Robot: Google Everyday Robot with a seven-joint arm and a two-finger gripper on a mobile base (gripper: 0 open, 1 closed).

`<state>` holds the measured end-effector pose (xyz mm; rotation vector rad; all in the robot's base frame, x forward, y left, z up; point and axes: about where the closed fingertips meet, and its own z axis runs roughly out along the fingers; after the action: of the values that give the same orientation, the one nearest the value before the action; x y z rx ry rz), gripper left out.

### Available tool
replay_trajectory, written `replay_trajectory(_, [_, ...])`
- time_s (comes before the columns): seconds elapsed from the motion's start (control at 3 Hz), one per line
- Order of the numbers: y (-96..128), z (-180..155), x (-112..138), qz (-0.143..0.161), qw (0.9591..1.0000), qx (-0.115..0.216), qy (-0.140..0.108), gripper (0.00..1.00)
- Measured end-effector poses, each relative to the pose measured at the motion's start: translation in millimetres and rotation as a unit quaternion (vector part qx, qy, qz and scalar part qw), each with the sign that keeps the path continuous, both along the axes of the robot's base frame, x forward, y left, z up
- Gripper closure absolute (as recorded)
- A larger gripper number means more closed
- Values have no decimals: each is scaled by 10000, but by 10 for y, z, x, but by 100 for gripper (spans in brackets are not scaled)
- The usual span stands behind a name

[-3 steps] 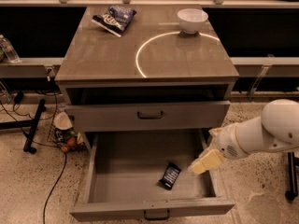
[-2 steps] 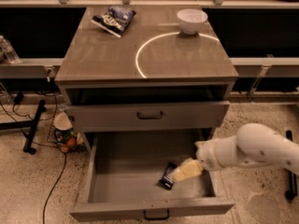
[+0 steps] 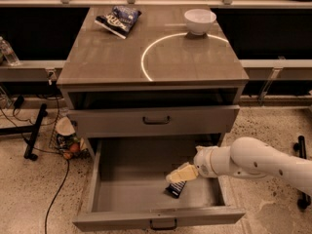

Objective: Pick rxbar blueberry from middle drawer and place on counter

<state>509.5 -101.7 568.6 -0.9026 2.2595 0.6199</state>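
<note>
The dark rxbar blueberry [image 3: 174,190] lies askew on the plain grey floor of the pulled-out middle drawer [image 3: 117,199], just beneath the hand [image 3: 181,174] in the drawer's right half. The glossy table [image 3: 112,57], marked with a white circle, sits well above the hand.

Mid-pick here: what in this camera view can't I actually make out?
Camera view:
- rxbar blueberry: upper end hidden by the gripper, low in the middle drawer; contact cannot be told, and its wording is too small to read.
- Arm: cut off by the right edge.
- Gap under the counter: lost in shadow.
</note>
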Motion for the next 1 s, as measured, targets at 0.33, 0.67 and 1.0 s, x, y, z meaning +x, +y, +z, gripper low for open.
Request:
replay_trajectory(0.33, [0, 0, 0, 0, 10000, 0, 0, 0])
replay_trajectory(0.67, [216, -313, -30, -160, 9998, -28, 109, 0])
replay_trajectory(1.0, [466, -662, 27, -359, 9992, -157, 100, 0])
